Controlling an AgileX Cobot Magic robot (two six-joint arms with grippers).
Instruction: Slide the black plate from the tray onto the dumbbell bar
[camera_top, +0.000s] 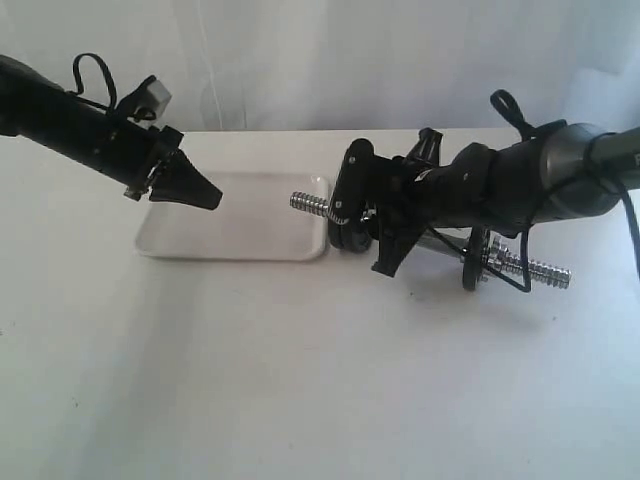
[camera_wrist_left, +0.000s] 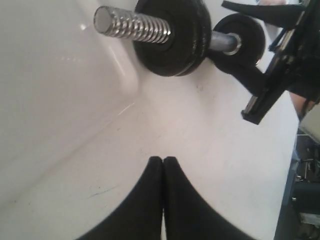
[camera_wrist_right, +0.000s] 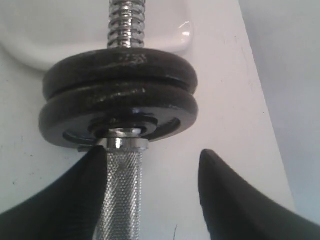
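The dumbbell bar (camera_top: 312, 204) lies on the table, its threaded end (camera_wrist_right: 126, 22) reaching over a corner of the white tray (camera_top: 235, 232). Two black discs sit pressed together on that end. The outer one is the black plate (camera_wrist_right: 119, 69); the inner disc (camera_wrist_right: 117, 112) has a chrome collar behind it. My right gripper (camera_wrist_right: 152, 155) is open and straddles the bar's knurled middle (camera_wrist_right: 120, 195), which runs along one finger (camera_wrist_right: 65, 200). My left gripper (camera_wrist_left: 163, 160) is shut on nothing and hangs over the tray (camera_wrist_left: 50, 75), pointing at the discs (camera_wrist_left: 172, 35).
Another black disc (camera_top: 472, 262) with a collar sits near the bar's far threaded end (camera_top: 545, 272). No object shows inside the tray. The right arm (camera_top: 520, 180) stretches over the bar from the right. White table surface surrounds everything.
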